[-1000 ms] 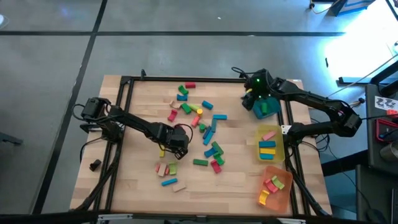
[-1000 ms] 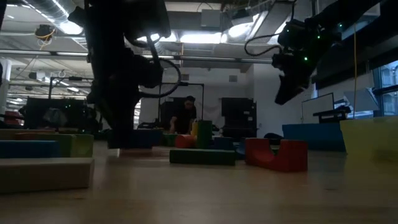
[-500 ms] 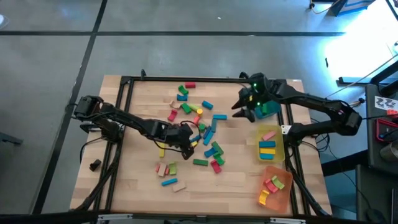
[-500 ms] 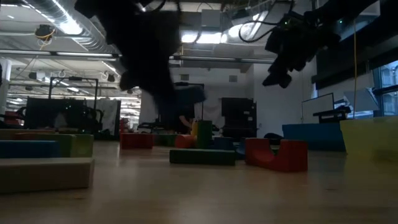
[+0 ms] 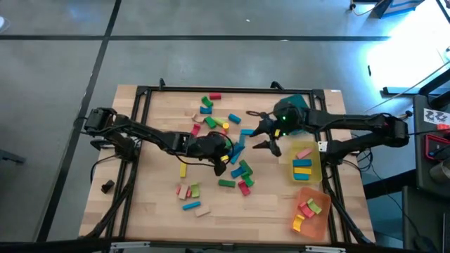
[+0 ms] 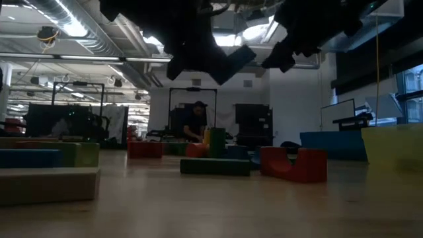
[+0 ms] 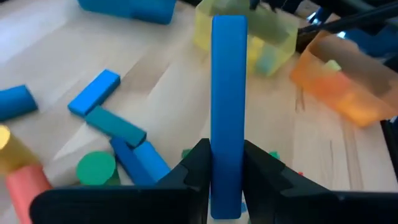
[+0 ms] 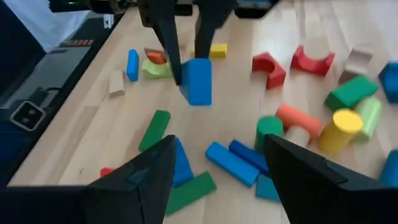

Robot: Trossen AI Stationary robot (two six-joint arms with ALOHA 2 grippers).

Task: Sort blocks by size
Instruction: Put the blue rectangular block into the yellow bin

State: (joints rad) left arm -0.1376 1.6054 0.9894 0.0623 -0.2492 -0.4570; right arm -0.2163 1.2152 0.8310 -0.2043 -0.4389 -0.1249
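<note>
A long blue bar (image 7: 228, 106) is pinched between the fingers (image 7: 198, 163) of the left gripper (image 5: 223, 158), standing on end between them, and it is carried clear of the worktop (image 5: 155, 211) above the middle of the scattered blocks (image 5: 232, 151). In the left wrist view, two more blue bars (image 7: 93, 92) and a green cylinder (image 7: 96, 168) are seen lying on the wood just beside the fingers, while the yellow tray (image 7: 267, 43) and the orange tray (image 7: 348, 81) are seen well beyond the tip of the held bar. The right gripper (image 5: 267, 137) hangs over the right edge of the pile, its fingers (image 8: 134, 180) spread wide with nothing between them; the left gripper and its blue bar are seen directly ahead of it in the right wrist view. A yellow cylinder (image 8: 339, 127) and a green cylinder (image 8: 267, 132) lie near those spread fingers, and two red arch pieces (image 8: 268, 67) lie on the far side of the pile. The teal tray (image 5: 294, 107) lies just behind the right gripper. In the yellow tray (image 5: 307, 169) a pink and several blue and yellow pieces are held; in the orange tray (image 5: 313, 209), smaller mixed pieces. In the low view, a person (image 6: 195, 122) is seen in the room beyond the worktop.
</note>
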